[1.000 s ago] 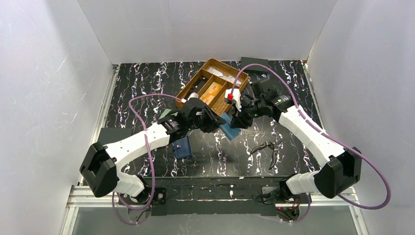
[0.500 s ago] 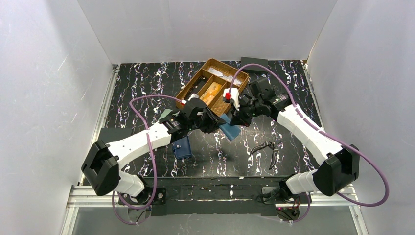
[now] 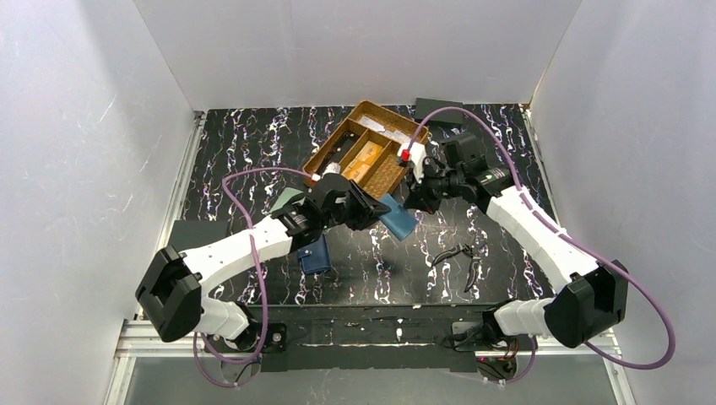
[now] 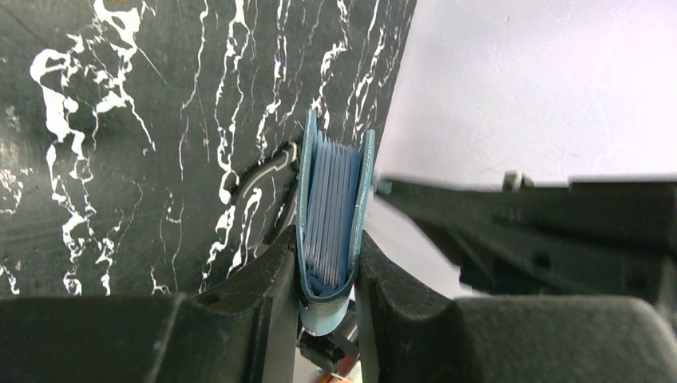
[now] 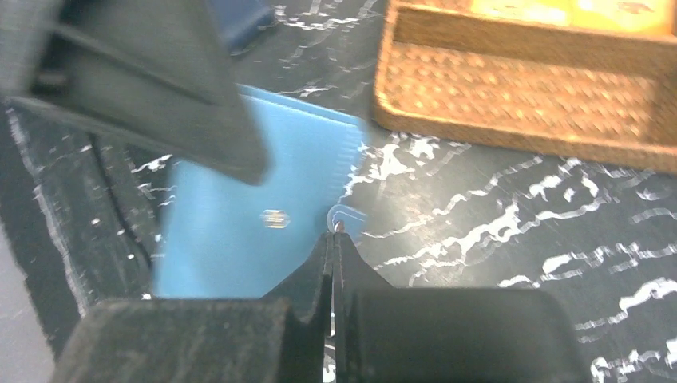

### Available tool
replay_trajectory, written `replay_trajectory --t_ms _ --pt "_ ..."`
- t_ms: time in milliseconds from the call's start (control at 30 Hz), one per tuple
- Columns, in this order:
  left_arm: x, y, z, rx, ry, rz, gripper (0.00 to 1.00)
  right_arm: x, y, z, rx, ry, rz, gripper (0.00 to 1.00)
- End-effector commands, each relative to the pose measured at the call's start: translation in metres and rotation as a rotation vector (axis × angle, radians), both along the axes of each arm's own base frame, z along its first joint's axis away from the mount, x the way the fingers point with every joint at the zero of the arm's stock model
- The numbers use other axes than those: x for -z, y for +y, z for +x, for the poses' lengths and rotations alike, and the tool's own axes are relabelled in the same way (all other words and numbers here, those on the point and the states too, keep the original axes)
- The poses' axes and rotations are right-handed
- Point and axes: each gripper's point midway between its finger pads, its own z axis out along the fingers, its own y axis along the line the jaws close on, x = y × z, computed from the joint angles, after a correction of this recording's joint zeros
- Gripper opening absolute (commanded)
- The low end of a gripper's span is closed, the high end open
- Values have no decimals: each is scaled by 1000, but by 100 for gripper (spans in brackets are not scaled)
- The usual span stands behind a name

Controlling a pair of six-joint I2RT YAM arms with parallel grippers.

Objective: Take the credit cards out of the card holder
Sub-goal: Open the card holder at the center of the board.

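The light blue card holder (image 3: 395,217) is held off the table between the two grippers. My left gripper (image 3: 369,211) is shut on its folded spine. The left wrist view shows the holder (image 4: 335,191) edge-on between my fingers (image 4: 263,279), with blue-grey pocket leaves inside and no orange card showing. My right gripper (image 3: 415,199) is shut on the holder's small snap tab (image 5: 349,215), next to the holder's blue face (image 5: 239,215). Orange-gold flat cards (image 3: 363,158) lie in a basket compartment.
The wicker basket (image 3: 338,139) stands just behind the grippers, and its rim shows in the right wrist view (image 5: 511,132). A navy wallet (image 3: 316,253) and a pale green wallet (image 3: 287,200) lie to the left. A black tool (image 3: 456,253) lies front right. A dark flat piece (image 3: 439,111) lies at the back.
My right gripper has shifted a little and shut on the holder's tab. The holder has stayed at about the same height. The left arm has barely moved.
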Motion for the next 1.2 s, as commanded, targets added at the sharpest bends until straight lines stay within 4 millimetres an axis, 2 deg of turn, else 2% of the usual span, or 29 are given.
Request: replay_trajectory --t_ms 0,167,233,333,367,433,533,567,700,800,967,1167 --pt "-40 1 -14 36 -68 -105 0 -2 -24 33 178 -57 14 1" --pt "-36 4 -19 59 -82 -99 0 -3 -35 41 256 -33 56 1" --pt "-36 5 -22 105 -135 -73 0 -2 -39 42 278 7 94 1" --pt "-41 6 -32 236 -298 -49 0 4 -38 33 264 76 144 1" --pt "-46 6 -36 290 -373 -56 0 5 -37 28 251 92 161 7" --pt "-56 7 -45 388 -528 -99 0 6 -36 20 246 105 184 33" --pt "-67 11 -55 506 -697 -135 0 -8 -32 2 174 102 240 68" --pt "-68 12 -59 549 -742 -130 0 -15 -30 -5 137 107 270 77" --pt "-68 8 -72 711 -822 -141 0 -45 -22 -35 -17 125 388 97" --pt "-68 5 -80 796 -870 -150 0 -51 -17 -52 -97 176 439 98" --pt "-75 4 -85 846 -940 -152 0 -52 -12 -53 -87 248 485 98" --pt "-82 5 -85 834 -973 -162 0 -44 -9 -55 -63 313 514 98"
